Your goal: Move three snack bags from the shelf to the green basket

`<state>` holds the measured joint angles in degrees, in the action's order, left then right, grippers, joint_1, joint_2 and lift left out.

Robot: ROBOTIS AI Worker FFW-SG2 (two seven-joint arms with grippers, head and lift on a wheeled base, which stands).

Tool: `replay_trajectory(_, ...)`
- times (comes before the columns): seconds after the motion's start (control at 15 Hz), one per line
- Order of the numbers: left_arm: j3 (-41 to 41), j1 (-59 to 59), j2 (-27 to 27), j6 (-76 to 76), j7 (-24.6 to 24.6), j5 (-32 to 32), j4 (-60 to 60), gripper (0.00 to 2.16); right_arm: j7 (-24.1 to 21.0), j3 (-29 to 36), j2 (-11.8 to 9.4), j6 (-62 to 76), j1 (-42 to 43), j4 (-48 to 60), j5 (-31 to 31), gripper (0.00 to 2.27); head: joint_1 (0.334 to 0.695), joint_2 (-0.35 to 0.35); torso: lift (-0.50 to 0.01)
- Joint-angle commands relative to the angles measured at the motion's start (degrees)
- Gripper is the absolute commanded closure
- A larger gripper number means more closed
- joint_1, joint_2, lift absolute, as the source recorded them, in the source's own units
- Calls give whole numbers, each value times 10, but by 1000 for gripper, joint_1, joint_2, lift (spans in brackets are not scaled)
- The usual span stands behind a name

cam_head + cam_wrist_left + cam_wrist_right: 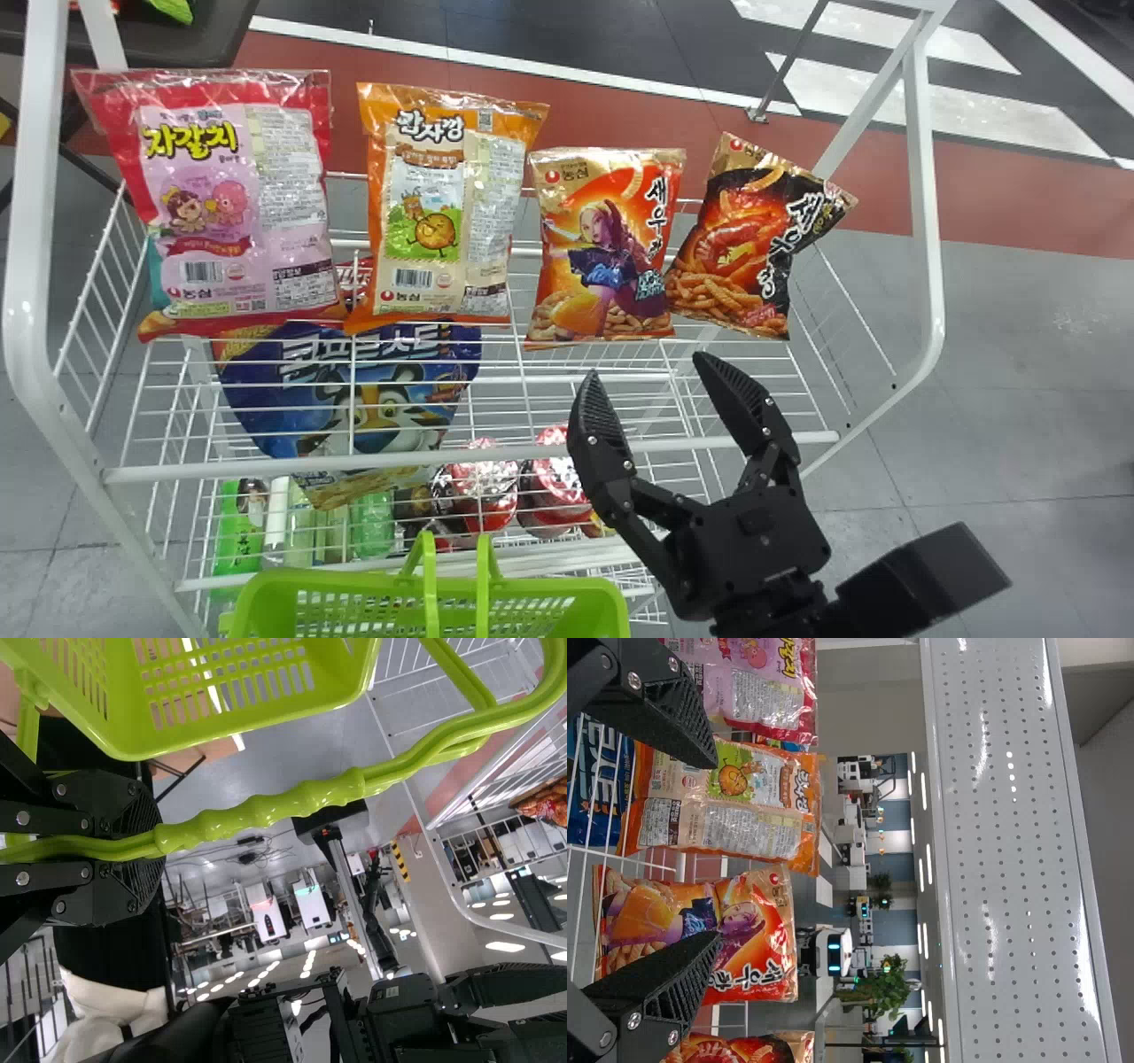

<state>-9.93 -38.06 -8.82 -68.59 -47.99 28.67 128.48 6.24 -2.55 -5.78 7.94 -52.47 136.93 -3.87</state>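
The right gripper (648, 365), black and two-fingered, has its fingers spread wide, on the near side of the glossy orange-red plastic snack bag with a long-haired figure (605, 257) and the glossy black-and-orange plastic snack bag (749, 239). Both stand ahead of the fingertips, apart from them; exactly how far off is hard to judge. Leftward in the same row on the white wire shelf (478, 461) come the orange-and-cream plastic snack bag (443, 213) and the pink-and-red plastic snack bag (239, 204). In the right wrist view, the orange-and-cream bag and part of the orange-red one show beyond the gap between the fingers. The left gripper (158, 843) has its fingers pinched on the ribbed green plastic handle (266, 811) of the green basket (310, 579), which sits before the shelf
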Motion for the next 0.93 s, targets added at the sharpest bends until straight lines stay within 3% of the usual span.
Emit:
replay_trajectory(0.0, 0, 0, 1, 1, -1, 0, -1, 1760, 0, 0, -1, -2, 0, 0, 0, 147, 695, -350, -48)
replay_trajectory(0.87, -5, -1, 3, 1, -4, -5, 0, 1760, 0, -1, -1, -14, 15, -2, -2, 147, 695, -350, -48)
